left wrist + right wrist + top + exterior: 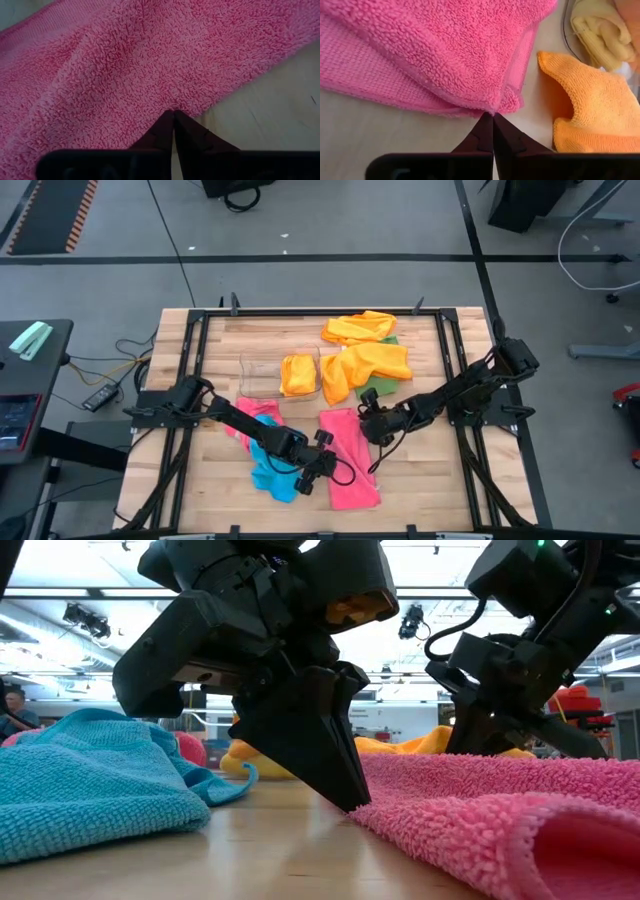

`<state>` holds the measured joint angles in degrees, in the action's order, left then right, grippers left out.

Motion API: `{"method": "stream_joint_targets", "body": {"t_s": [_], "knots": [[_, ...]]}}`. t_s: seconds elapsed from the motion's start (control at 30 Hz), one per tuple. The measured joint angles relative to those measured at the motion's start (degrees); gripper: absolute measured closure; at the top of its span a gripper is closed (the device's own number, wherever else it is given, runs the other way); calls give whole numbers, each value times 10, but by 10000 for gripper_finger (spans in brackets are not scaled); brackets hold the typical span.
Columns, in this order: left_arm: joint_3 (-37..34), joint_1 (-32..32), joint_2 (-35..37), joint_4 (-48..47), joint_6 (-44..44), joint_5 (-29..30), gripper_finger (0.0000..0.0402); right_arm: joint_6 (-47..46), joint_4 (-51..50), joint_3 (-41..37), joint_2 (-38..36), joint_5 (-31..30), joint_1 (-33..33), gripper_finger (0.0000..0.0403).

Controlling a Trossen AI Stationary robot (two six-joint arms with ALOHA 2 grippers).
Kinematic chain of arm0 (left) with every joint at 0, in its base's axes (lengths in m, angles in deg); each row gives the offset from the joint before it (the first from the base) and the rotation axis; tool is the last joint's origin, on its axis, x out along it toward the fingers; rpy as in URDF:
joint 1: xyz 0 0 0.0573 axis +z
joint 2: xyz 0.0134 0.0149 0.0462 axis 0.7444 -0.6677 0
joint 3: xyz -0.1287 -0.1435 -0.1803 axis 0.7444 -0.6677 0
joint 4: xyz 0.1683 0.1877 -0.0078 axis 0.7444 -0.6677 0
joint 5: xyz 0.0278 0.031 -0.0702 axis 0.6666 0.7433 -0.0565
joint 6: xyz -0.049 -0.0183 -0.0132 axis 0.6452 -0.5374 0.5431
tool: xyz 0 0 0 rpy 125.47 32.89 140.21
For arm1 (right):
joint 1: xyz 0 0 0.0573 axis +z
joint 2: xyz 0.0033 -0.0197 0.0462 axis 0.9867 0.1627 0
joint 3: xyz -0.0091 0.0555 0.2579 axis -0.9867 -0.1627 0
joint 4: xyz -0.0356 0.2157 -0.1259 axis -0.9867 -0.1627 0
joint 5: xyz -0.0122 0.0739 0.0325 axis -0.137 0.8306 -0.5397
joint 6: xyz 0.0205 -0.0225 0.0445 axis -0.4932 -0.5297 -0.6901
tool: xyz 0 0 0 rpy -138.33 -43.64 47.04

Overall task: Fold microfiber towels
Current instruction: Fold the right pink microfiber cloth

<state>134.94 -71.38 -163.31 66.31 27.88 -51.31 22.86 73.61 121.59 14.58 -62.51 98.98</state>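
While both dark arms are reaching in over the pale wooden table [420, 480], a long bright pink microfiber towel [350, 455] is lying flat near the table's front middle. At the towel's left edge, the left gripper [322, 464] is pressing down with its two dark fingers [167, 131] pressed together, their tips pinching the pink pile where cloth meets bare wood. At the towel's far corner, the right gripper [372, 426] is doing the same: its fingers [490, 131] are closed tip to tip, nipping the folded corner of the pink towel.

Just left of the pink towel, a crumpled bright blue microfiber towel [272, 470] is lying under the left arm, with another pink cloth [255, 412] showing behind it. Farther back, a clear plastic rectangular bin [262, 375] is holding a folded yellow-orange towel [298, 374]. Beside the bin, loose orange towels [372, 365] are sprawling in a heap, and a green cloth [380, 386] is peeking out from beneath them. One orange towel is lying near the pink towel's pinched corner, not touching it.
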Motion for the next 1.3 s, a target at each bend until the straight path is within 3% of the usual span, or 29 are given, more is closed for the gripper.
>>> {"method": "stream_joint_targets", "body": {"t_s": [0.4,0.7,0.8,0.93,1.07,1.3], "knots": [[0,0,0,0,0,0,374,65,-52,48,-6,-73,-3,402],[0,0,0,1,0,0,382,100,-65,53,-6,-53,-43,402],[0,0,0,1,1,0,385,103,-65,53,-6,-12,-62,398],[0,-1,0,1,1,0,379,100,-76,53,-6,48,-84,378],[0,-4,0,1,1,1,367,76,-83,53,-6,61,-93,344],[19,-21,0,-39,1,0,345,30,-120,53,-42,-26,-75,265]]}}
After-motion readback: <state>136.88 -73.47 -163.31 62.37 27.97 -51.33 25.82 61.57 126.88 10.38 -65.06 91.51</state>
